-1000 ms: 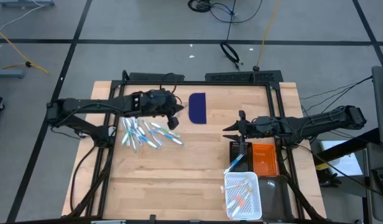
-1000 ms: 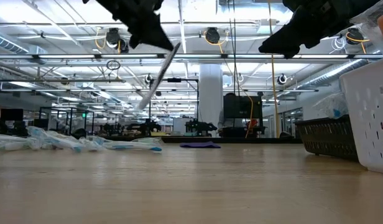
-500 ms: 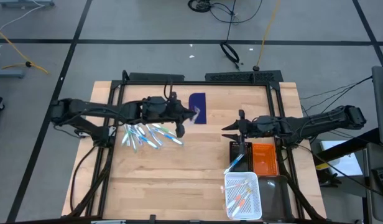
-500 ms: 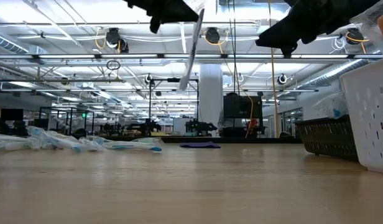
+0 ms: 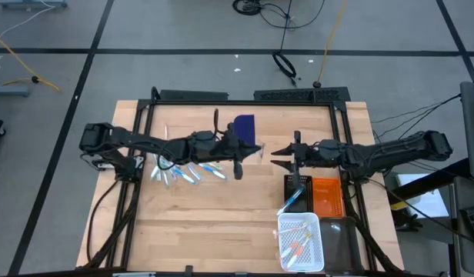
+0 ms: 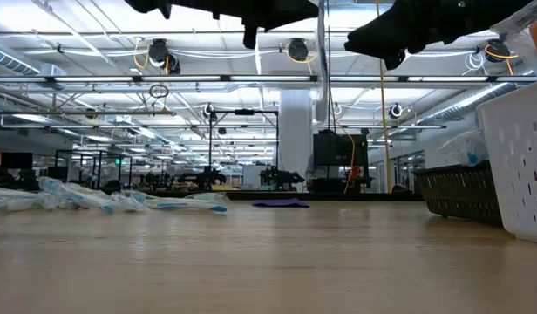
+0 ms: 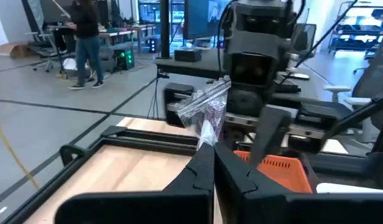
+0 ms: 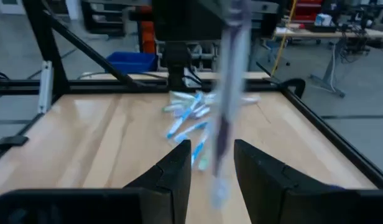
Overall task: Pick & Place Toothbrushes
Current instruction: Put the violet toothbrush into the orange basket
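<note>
Mid-table handover: my left gripper (image 7: 211, 163) pinches a thin plastic-wrapped toothbrush (image 7: 207, 112) upright before my right gripper (image 8: 211, 163), whose fingers stand apart. Releasing before those close would, I judge, drop it onto the wooden table (image 5: 221, 215).

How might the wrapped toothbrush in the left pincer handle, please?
Probably stiff and light: the toothbrush hangs straight from the left pincer. Its crinkled clear wrapper may be slippery, so it might slide.
</note>
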